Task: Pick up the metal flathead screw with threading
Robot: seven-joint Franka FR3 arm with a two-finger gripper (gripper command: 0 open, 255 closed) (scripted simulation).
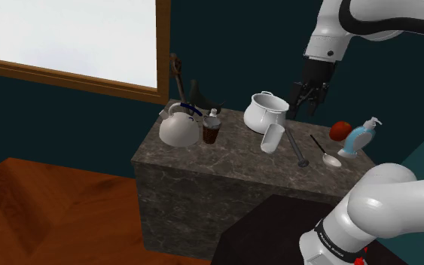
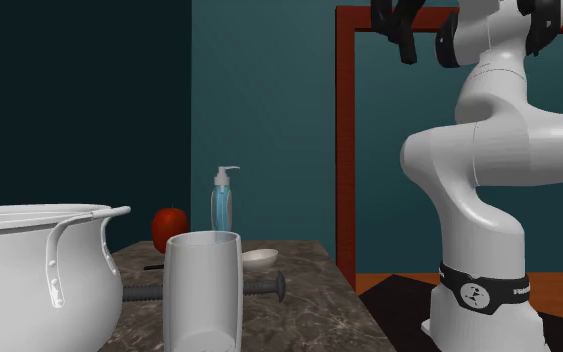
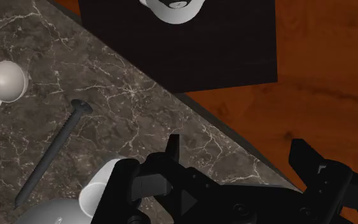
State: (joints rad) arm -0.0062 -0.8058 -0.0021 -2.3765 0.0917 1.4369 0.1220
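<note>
The black two-finger gripper [image 3: 236,143] hangs well above the dark marble counter [image 3: 139,108], its fingers spread wide and holding nothing. The long dark-grey threaded flathead screw [image 3: 50,153] lies flat below it and off to one side, between a white spoon [image 3: 7,81] and a white tumbler [image 3: 98,191]. The gripper should centre over the shank, turn its fingers across it, and descend clear of the tumbler.
</note>
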